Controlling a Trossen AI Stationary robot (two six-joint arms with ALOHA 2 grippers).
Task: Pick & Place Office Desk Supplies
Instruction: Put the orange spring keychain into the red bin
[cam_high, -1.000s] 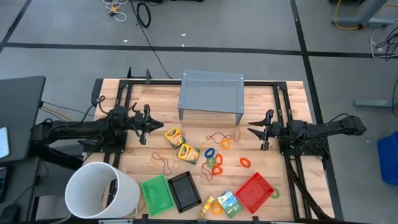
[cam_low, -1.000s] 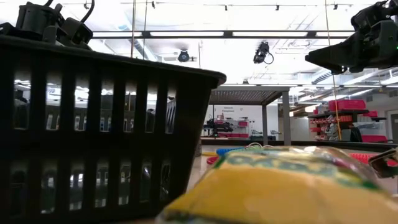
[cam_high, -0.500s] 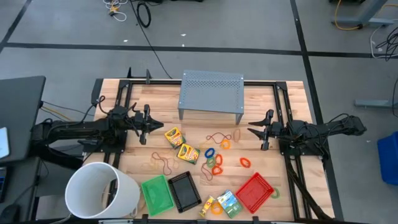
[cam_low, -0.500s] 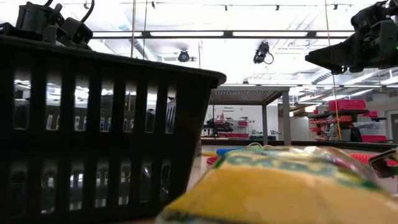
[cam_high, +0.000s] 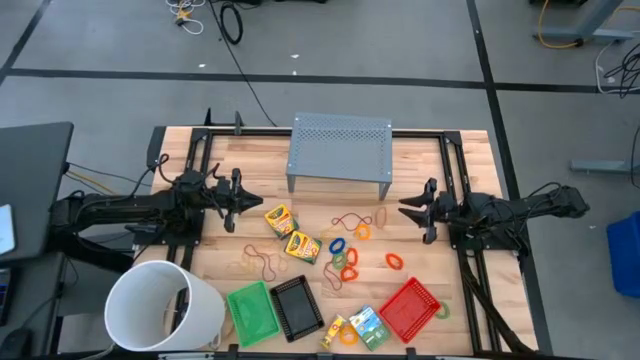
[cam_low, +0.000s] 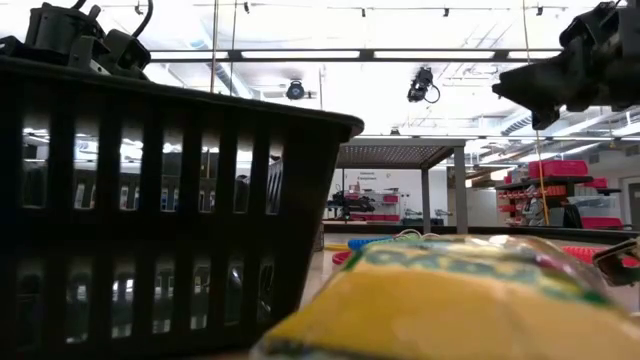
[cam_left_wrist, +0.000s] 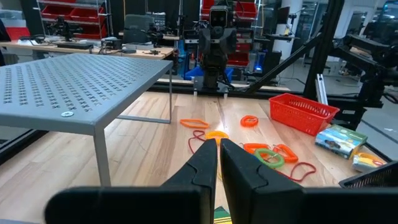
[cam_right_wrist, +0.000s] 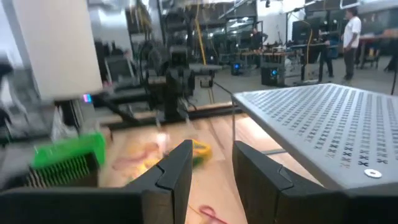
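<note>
Two yellow-green crayon boxes (cam_high: 279, 218) (cam_high: 302, 245) lie flat at mid-table, a third pack (cam_high: 370, 326) at the near edge beside a small yellow pack. Coloured rings (cam_high: 345, 258) and brown rubber bands (cam_high: 262, 264) (cam_high: 350, 220) lie scattered around them. Green (cam_high: 252, 309), black (cam_high: 297, 305) and red (cam_high: 410, 308) mesh trays sit along the near side. My left gripper (cam_high: 246, 205) hovers shut, left of the crayon boxes (cam_left_wrist: 219, 155). My right gripper (cam_high: 404, 210) hovers open on the right, pointing toward the rings (cam_right_wrist: 211, 168).
A grey perforated metal stand (cam_high: 340, 150) stands at the far middle. A big white bucket (cam_high: 165, 305) fills the near left corner. In the low view the black tray (cam_low: 150, 200) and a yellow pack (cam_low: 450, 300) block most of the table.
My right gripper has shifted a little: in the low view it sits slightly higher and has tipped. The left arm and all supplies have stayed in place.
</note>
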